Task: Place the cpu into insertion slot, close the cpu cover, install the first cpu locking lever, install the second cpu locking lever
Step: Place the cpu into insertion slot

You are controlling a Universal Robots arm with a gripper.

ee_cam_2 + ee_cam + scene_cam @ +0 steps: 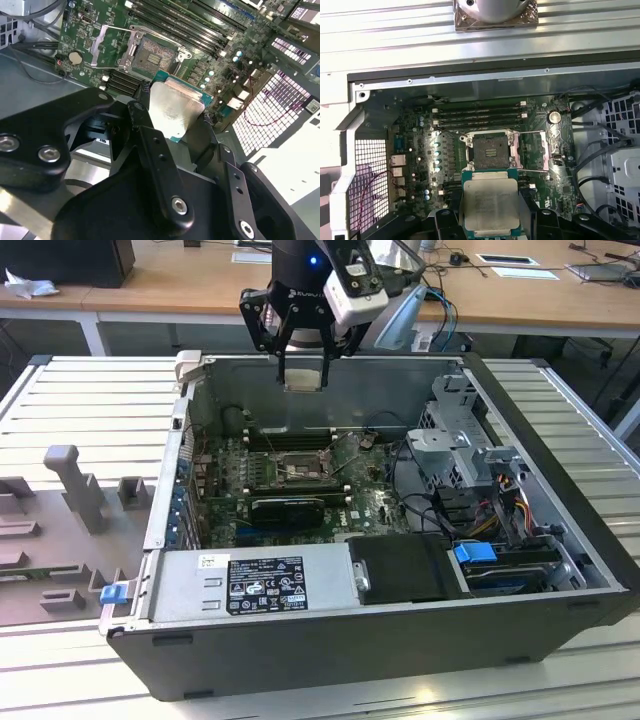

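My gripper (302,372) hangs above the inside of the open computer case (560,530), shut on the cpu (302,378). In both wrist views the cpu (172,105) (490,205) shows its silvery metal top, held flat between the black fingers (150,145). The insertion slot (490,150) (152,55) (296,468) lies below on the green board, dark centre bare, well apart from the chip. The cpu cover (125,56) stands swung open beside the slot, toward the round coin battery (75,57).
Long black memory slots (480,112) run beside the socket. A black card (288,508) lies in front of it, then the power supply (260,585). A drive cage (460,440) and cables fill the exterior view's right. Grey fixtures (75,485) stand outside the case.
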